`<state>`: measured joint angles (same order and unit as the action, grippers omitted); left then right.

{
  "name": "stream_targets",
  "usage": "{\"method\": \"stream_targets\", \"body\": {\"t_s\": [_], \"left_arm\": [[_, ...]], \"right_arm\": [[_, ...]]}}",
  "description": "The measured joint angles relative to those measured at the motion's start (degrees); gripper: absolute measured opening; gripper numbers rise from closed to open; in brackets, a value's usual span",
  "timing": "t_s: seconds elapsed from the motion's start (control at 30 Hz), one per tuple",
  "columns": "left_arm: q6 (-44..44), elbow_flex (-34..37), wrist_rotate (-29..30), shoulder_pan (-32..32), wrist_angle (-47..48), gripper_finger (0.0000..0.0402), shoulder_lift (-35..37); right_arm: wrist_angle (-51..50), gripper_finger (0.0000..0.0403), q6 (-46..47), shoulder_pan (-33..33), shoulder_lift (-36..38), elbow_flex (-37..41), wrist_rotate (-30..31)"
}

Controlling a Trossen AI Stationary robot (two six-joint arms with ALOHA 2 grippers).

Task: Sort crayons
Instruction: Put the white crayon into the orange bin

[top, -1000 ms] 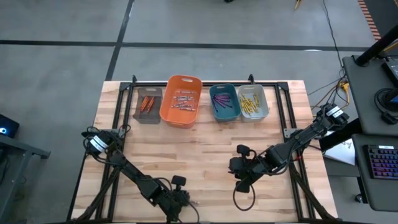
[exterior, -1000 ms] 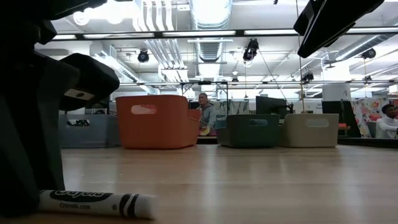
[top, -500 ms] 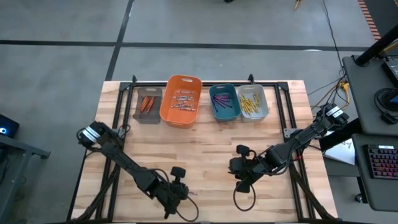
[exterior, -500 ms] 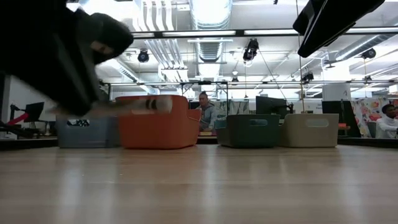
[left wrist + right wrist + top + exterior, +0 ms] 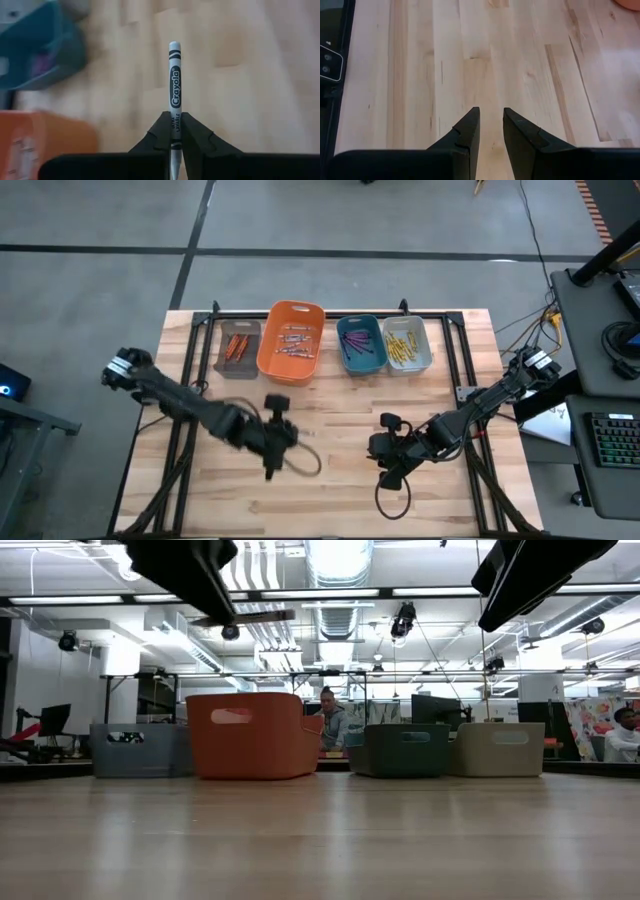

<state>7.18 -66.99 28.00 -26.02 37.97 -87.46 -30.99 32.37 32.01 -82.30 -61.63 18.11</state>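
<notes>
My left tool [image 5: 175, 131] pinches a white crayon [image 5: 174, 80] above the surface, near the orange bin [image 5: 291, 340] (white ones there), so I should release only once squarely over it; right tool [image 5: 491, 125] waits slightly parted.

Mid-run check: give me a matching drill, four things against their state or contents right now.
Things:
1. left pincer
2. right pincer
3. orange bin
4. teal bin

States:
A. holds purple crayons
B. open, nothing between the fingers, over bare table
C. shut on a white crayon
D. holds pale grey crayons

Pairs: 1-C, 2-B, 3-D, 4-A
</notes>
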Motion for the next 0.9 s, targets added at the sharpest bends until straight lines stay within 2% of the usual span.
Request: {"method": "stream_targets", "body": {"t_s": [0.1, 0.3, 0.43, 0.7, 0.9], "left_arm": [[-4.86, 0.07, 0.01, 5.42, 1.57, 0.0000, 2.54], [-15.95, 0.09, 0.01, 19.71, 2.14, 0.0000, 6.04], [-18.60, -0.04, -0.29, 30.33, 1.91, 0.0000, 6.43], [-21.70, -0.52, -13.51, 45.03, 1.67, 0.0000, 5.44], [-24.55, -0.52, -16.71, 49.48, -0.48, 0.0000, 2.56]], "right_arm": [[0.00, 0.0075, -0.12, -0.02, 0.00, 0.00, 0.25], [0.01, 0.0075, -2.41, -0.11, 0.00, 0.00, 5.02], [0.01, 0.0075, -2.97, -0.49, 0.00, 0.00, 7.65], [0.07, 0.0075, -3.77, -3.56, 0.00, 0.00, 9.11], [1.56, 0.0075, -6.69, -8.13, 0.02, 0.02, 9.11]]}}
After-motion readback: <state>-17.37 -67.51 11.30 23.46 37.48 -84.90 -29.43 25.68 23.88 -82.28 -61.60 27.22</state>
